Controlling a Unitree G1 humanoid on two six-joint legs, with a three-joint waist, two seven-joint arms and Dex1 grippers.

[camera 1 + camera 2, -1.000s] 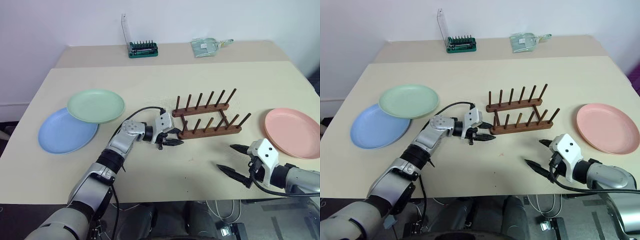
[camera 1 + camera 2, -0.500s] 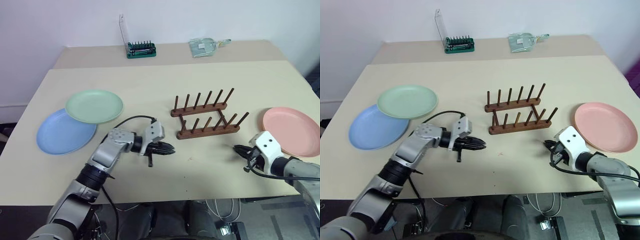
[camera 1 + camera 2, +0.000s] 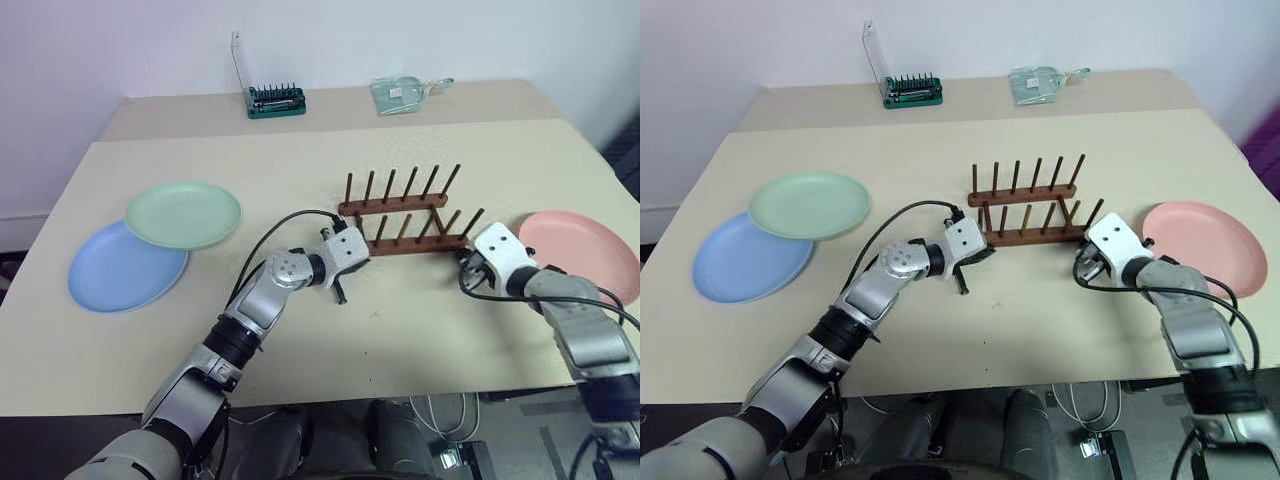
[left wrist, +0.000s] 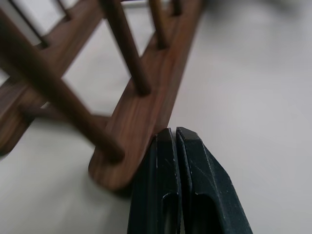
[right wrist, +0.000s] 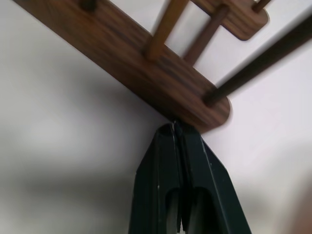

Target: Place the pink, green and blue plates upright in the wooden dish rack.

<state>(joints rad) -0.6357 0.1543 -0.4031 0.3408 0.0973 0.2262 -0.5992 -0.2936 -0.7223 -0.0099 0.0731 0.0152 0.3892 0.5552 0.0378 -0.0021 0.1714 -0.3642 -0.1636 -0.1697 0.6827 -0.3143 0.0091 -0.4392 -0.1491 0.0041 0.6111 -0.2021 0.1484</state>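
The wooden dish rack (image 3: 415,245) stands empty in the middle of the table. My left gripper (image 4: 174,131) is shut, its tips against the left end of the rack's near rail (image 4: 146,105). My right gripper (image 5: 174,126) is shut too, with its tips at the right end of that rail (image 5: 195,105). Neither holds anything. The green plate (image 3: 183,214) lies flat at the left, overlapping the rim of the blue plate (image 3: 115,268). At the right, just beyond my right arm, the pink plate (image 3: 585,255) lies flat.
A small green tray of metal bits (image 3: 277,101) with an upright clear lid and a clear plastic packet (image 3: 400,93) sit at the back of the table. Black cables loop from both wrists. The table's front edge runs close under my arms.
Both grippers went from open to shut. The right one moved forward to the rack's right end. The left one drew back, then returned to the rack's left end.
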